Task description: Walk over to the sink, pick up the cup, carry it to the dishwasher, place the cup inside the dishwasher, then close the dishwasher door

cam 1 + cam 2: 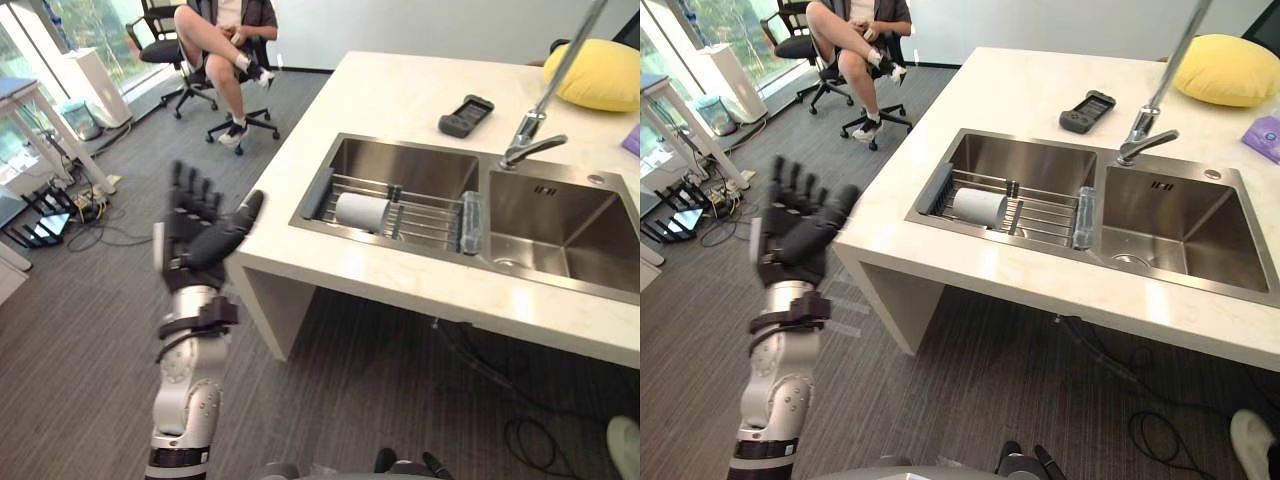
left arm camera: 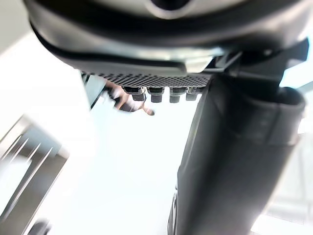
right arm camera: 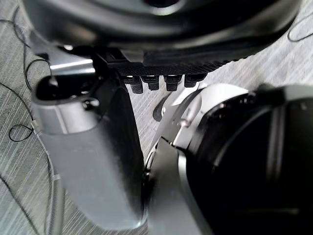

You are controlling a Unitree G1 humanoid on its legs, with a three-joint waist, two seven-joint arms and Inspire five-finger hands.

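Observation:
A white cup (image 1: 361,211) lies on its side on a wire rack in the left basin of the steel sink (image 1: 400,160), which is set in a white counter (image 1: 400,90). My left hand (image 1: 200,235) is raised beside the counter's near left corner, fingers straight and spread, holding nothing, a good way left of the cup. In its wrist view the thumb (image 2: 234,161) stands out against the bright counter. My right hand (image 3: 88,156) hangs low over the grey floor with relaxed fingers and nothing in it.
A tall faucet (image 1: 530,130) stands between the two basins. A black handset (image 1: 466,115) and a yellow cushion (image 1: 595,75) lie on the counter. A person sits in an office chair (image 1: 225,40) at the back left, near a white table (image 1: 30,100).

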